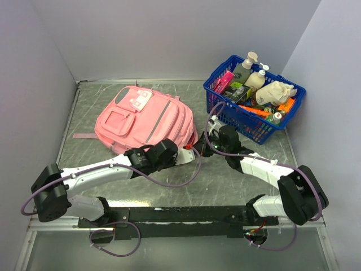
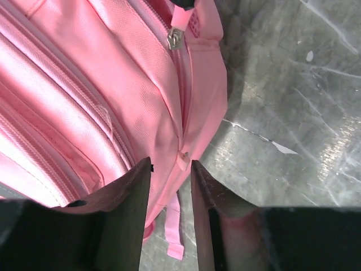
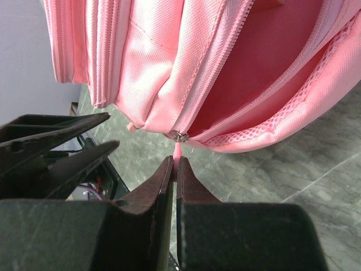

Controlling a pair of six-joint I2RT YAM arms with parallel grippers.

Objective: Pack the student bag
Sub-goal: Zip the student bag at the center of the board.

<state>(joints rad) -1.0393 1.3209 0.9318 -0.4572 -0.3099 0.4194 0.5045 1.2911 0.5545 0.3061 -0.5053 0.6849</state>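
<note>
The pink student bag (image 1: 145,119) lies flat at the middle left of the table. In the right wrist view, the bag (image 3: 152,68) has its zip partly open, showing a pink inside and mesh lining. My right gripper (image 3: 176,162) is shut on the pink zipper pull (image 3: 179,150), just below the metal slider (image 3: 180,135). It sits at the bag's near right corner (image 1: 204,144). My left gripper (image 2: 171,165) is open, its jaws standing either side of the bag's edge (image 2: 169,113) near a small pink tab (image 2: 183,160). It is next to the right gripper (image 1: 190,153).
A blue plastic basket (image 1: 225,116) full of bottles and packets stands at the back right, close behind the right arm. Grey walls enclose the table on three sides. A loose pink strap (image 2: 174,231) hangs below the bag's edge.
</note>
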